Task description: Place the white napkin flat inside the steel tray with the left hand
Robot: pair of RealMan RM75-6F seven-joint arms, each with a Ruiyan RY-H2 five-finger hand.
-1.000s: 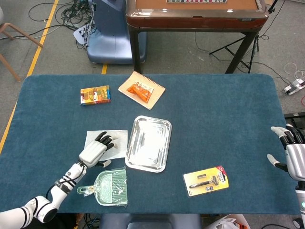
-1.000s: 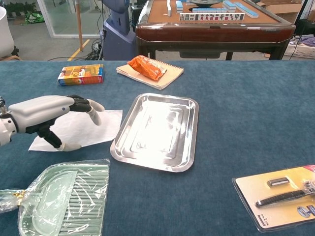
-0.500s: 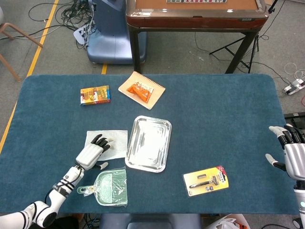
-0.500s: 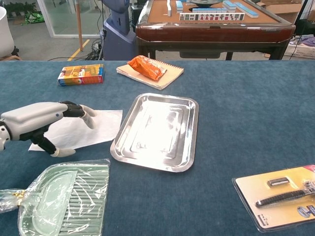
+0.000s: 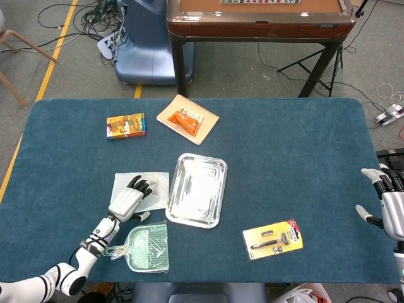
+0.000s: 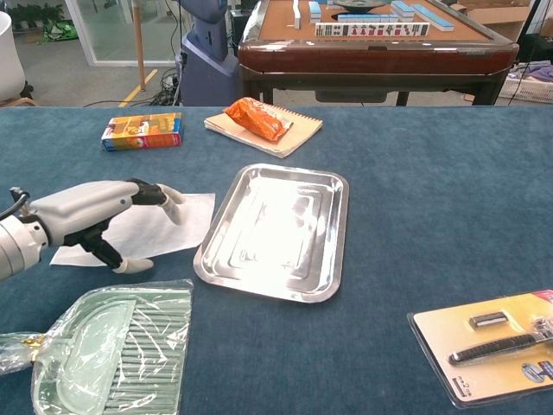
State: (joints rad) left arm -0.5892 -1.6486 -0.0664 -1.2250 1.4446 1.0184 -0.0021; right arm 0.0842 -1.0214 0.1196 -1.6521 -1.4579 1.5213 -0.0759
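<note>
Just napkin [image 5: 141,189] flat, long axis sideways, beside tray [image 5: 178,214]

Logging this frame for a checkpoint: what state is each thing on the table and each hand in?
white napkin: flat on the table, outside the tray
steel tray: empty, upright
left hand: over the napkin, holding nothing
right hand: open, at the table's edge
green dustpan: lying flat, wrapped in plastic
razor pack: sealed, flat
</note>
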